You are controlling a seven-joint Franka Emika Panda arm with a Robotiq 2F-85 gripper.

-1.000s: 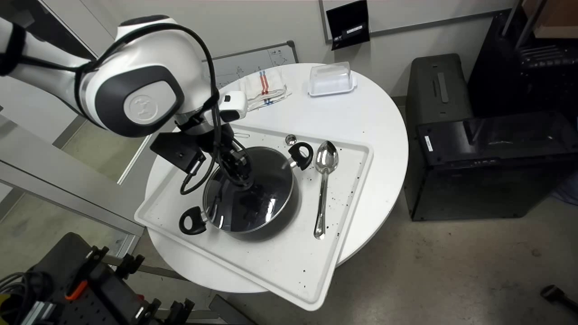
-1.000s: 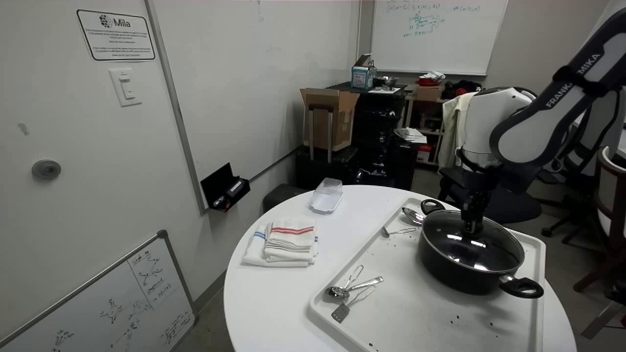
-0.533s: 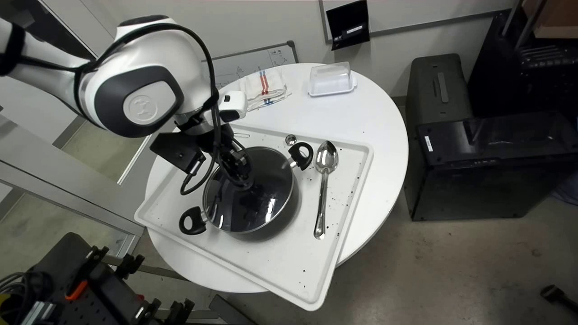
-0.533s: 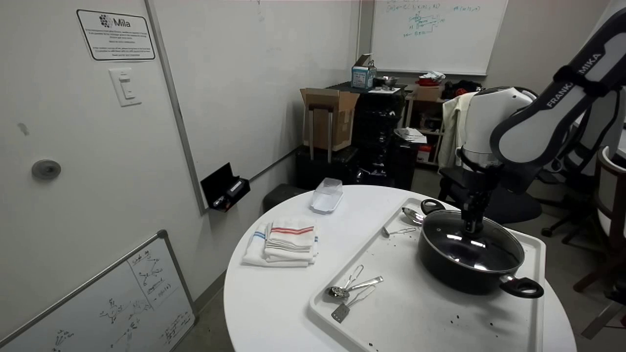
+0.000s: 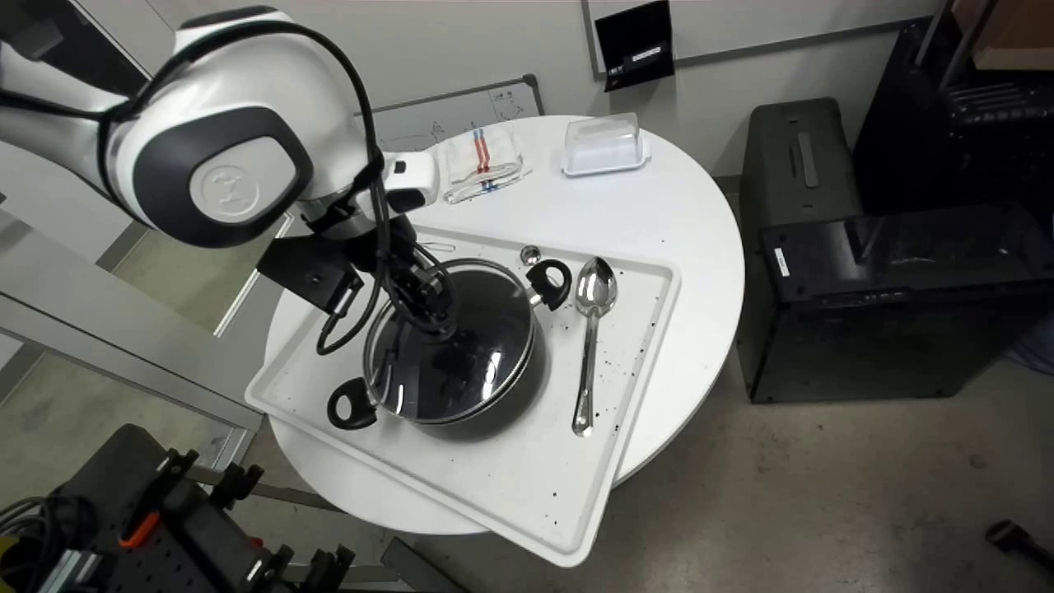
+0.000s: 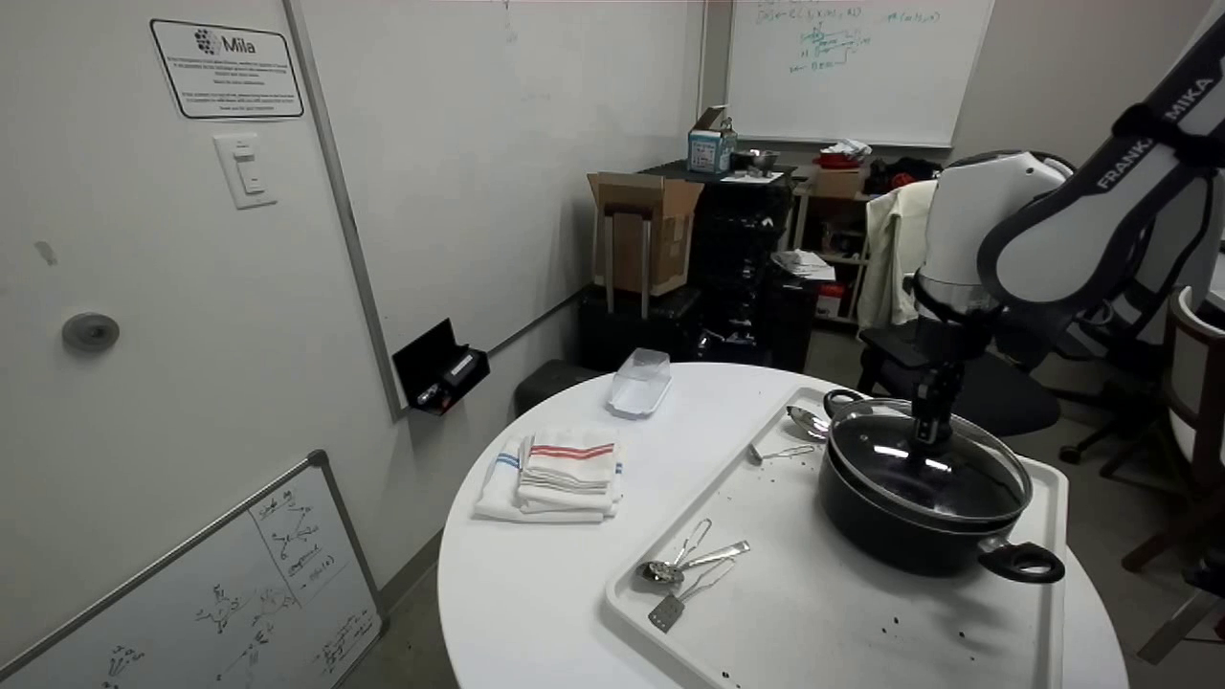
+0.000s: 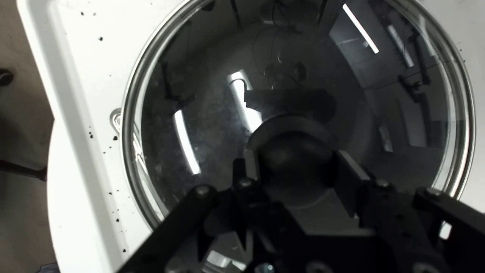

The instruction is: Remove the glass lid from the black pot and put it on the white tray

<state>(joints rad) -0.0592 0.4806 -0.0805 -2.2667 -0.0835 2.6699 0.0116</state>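
Note:
The glass lid (image 5: 465,383) hangs slightly tilted just above the black pot (image 6: 890,531), with a thin gap between their rims in an exterior view (image 6: 986,478). My gripper (image 7: 297,167) is shut on the lid's dark centre knob (image 7: 295,149), one finger on each side. In both exterior views the gripper (image 6: 930,435) points down at the lid's middle and partly hides the knob. The pot stands on the white tray (image 5: 527,494), its two loop handles sticking out on opposite sides. The lid fills most of the wrist view (image 7: 303,57).
A large metal spoon (image 5: 594,292) lies on the tray beside the pot. A small ladle (image 6: 780,453) and several small utensils (image 6: 679,574) lie along the tray's edge. Folded towels (image 6: 569,474) and a white dish with a clear cover (image 5: 603,148) sit on the round white table (image 5: 700,239).
My gripper has risen and shifted slightly, lifting the lid off the pot's rim. The lid was seated on the pot half a second ago. The pot and tray have not moved.

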